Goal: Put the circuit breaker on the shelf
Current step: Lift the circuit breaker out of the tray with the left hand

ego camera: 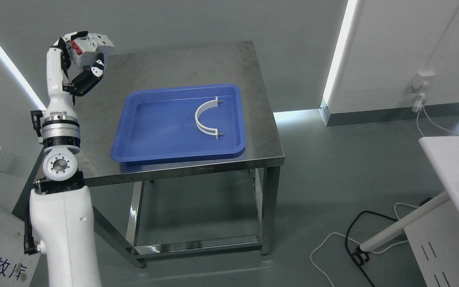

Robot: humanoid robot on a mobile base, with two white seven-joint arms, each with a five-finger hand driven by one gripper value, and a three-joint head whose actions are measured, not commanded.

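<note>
Left arm's white forearm (64, 235) fills the lower left, nearest the lens. Circuit breaker (90, 50), white with red switches, is raised in the air past the surface's (181, 63) far-left corner, left hand (84, 63) curled tight around it. On the surface toward its right side: blue tray (153, 131) holding a white half-ring bracket (205, 119). Cables (345, 243) on the floor right of the surface.

Steel table (197, 63), grey floor (325, 191), perhaps white desk (458, 159) right.
</note>
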